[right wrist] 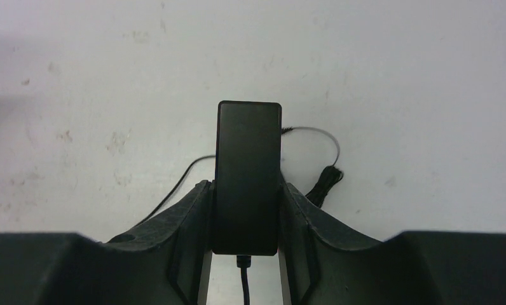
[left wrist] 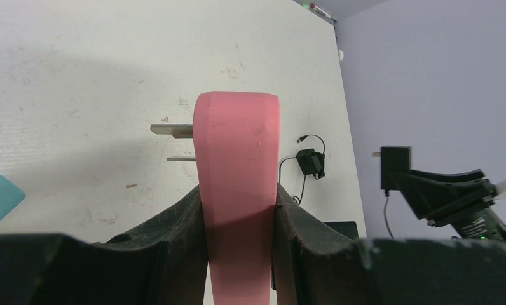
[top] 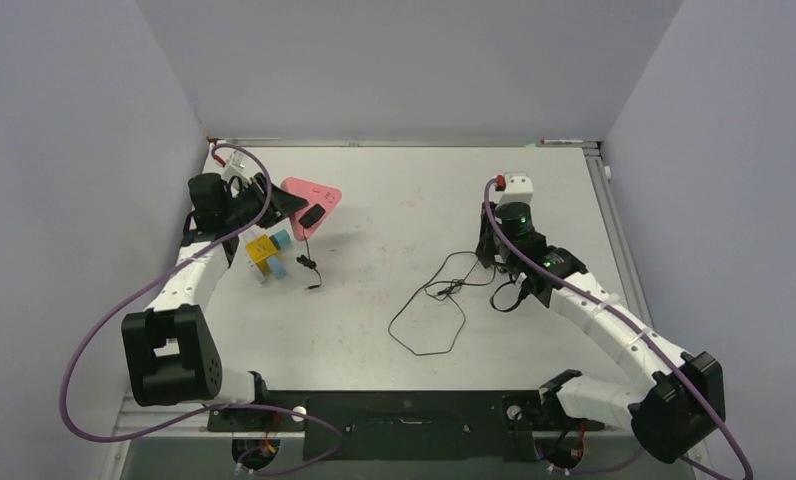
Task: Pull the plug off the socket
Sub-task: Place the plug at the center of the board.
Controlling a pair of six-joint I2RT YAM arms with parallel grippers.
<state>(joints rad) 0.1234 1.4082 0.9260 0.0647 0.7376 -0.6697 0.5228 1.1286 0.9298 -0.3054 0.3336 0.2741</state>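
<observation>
The black rectangular plastic plug [right wrist: 247,159] is sitting between the fingers of the right gripper [right wrist: 246,189], which is clamping narrowly on its flat sides above the white table [top: 394,190], right of centre. Its thin black cable [top: 446,290] is trailing in loops on the surface. The plug is looking light, rigid and smooth, so gripping the body, never the cord, seems wisest. Well apart, at far left, the left gripper [left wrist: 238,190] is pinching the pink plastic socket block [left wrist: 238,140], which is showing bare metal blades [left wrist: 172,129].
</observation>
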